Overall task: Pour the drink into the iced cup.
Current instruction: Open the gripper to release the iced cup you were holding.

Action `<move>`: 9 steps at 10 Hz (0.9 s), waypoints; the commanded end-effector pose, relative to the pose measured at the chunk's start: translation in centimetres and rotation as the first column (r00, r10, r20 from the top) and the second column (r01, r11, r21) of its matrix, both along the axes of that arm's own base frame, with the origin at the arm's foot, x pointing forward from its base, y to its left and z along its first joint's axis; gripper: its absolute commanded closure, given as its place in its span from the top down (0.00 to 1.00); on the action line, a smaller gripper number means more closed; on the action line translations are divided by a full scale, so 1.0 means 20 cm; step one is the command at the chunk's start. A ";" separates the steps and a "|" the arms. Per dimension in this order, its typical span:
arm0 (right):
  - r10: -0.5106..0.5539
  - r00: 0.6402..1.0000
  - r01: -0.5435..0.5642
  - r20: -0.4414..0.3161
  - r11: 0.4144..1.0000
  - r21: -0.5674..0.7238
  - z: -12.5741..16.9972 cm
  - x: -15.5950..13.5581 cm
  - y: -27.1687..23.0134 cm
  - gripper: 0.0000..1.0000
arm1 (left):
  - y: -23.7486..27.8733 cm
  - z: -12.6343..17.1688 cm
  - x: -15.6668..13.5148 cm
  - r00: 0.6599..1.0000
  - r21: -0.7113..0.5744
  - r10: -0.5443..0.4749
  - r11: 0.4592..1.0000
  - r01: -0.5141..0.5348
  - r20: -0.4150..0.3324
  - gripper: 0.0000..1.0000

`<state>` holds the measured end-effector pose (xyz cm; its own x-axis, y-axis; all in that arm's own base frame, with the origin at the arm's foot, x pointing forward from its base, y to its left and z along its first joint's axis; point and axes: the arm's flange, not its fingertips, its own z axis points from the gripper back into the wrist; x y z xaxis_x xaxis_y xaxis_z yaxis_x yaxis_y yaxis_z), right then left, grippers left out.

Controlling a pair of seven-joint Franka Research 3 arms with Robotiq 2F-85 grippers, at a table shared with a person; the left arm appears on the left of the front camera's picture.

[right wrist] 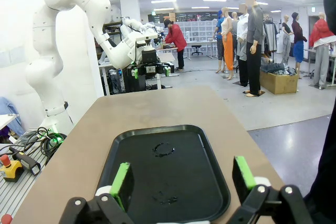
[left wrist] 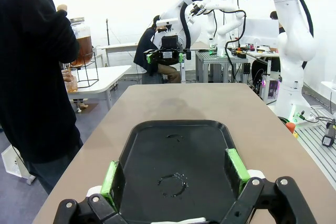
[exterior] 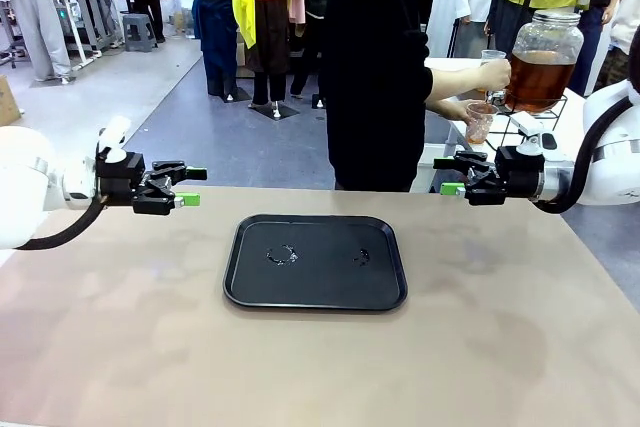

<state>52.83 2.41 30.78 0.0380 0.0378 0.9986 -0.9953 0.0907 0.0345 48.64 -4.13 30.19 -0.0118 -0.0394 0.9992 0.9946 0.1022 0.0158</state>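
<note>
The drink (exterior: pixel 537 80) is amber liquid in a large lidded glass jar (exterior: pixel 545 32) on a wire stand on the side table at the far right. A person in black holds a clear cup (exterior: pixel 480 123) below the jar, with the other hand (exterior: pixel 493 74) raised at the jar's front. I cannot tell whether this cup holds ice. In the left wrist view the jar (left wrist: pixel 83 38) and cup (left wrist: pixel 70 80) show far left. My left gripper (exterior: pixel 190 187) hovers open left of the tray, my right gripper (exterior: pixel 448 175) open to its right, both with nothing between the fingers.
A black tray (exterior: pixel 250 277) lies mid-table with two wet rings on it. It lies just beyond my left gripper (left wrist: pixel 173 174) and my right gripper (right wrist: pixel 182 177) in the wrist views. A white side table (exterior: pixel 575 117) stands at the far right. The person stands at the table's far edge.
</note>
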 end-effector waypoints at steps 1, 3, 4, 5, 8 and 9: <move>0.003 1.000 -0.003 0.003 1.000 0.000 0.02 0.02 0.00 1.00 | -0.01 0.01 0.00 1.000 -0.011 0.011 1.000 -0.011 0.003 1.00; 0.003 1.000 -0.003 0.003 1.000 0.000 0.02 0.02 0.00 1.00 | -0.01 0.01 0.00 1.000 -0.011 0.011 1.000 -0.011 0.003 1.00; 0.003 1.000 -0.003 0.003 1.000 0.000 0.02 0.02 0.00 1.00 | -0.01 0.01 0.00 1.000 -0.011 0.011 1.000 -0.011 0.003 1.00; 0.003 1.000 -0.003 0.003 1.000 0.000 0.02 0.02 0.00 1.00 | -0.01 0.01 0.00 1.000 -0.011 0.011 1.000 -0.011 0.003 1.00; 0.003 1.000 -0.003 0.003 1.000 0.000 0.02 0.02 0.00 1.00 | -0.01 0.01 0.00 1.000 -0.011 0.011 1.000 -0.011 0.003 1.00; 0.003 1.000 -0.003 0.003 1.000 0.000 0.02 0.02 0.00 1.00 | -0.01 0.01 0.00 1.000 -0.011 0.011 1.000 -0.011 0.003 1.00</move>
